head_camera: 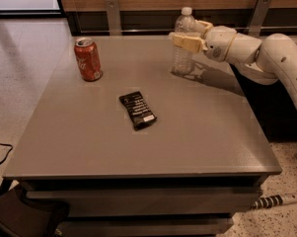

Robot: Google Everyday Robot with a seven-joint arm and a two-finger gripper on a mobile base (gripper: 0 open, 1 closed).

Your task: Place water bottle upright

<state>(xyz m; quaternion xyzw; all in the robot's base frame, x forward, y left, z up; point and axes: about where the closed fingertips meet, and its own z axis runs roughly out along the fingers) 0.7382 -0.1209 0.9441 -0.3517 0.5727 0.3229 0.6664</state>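
The water bottle (183,58), clear ribbed plastic with a white cap, stands upright on the grey table (197,127) near its far edge, right of centre. My gripper (184,36) reaches in from the right on a white arm and is at the bottle's upper body. One cream finger (187,43) lies across the front of the bottle and the other shows behind it. The fingers are opening around the bottle. The bottle's base rests on the table top.
A red soda can (88,59) stands upright at the far left of the table. A black snack packet (137,110) lies flat near the middle. A wooden wall with metal brackets runs behind the table. Floor lies to the left and right.
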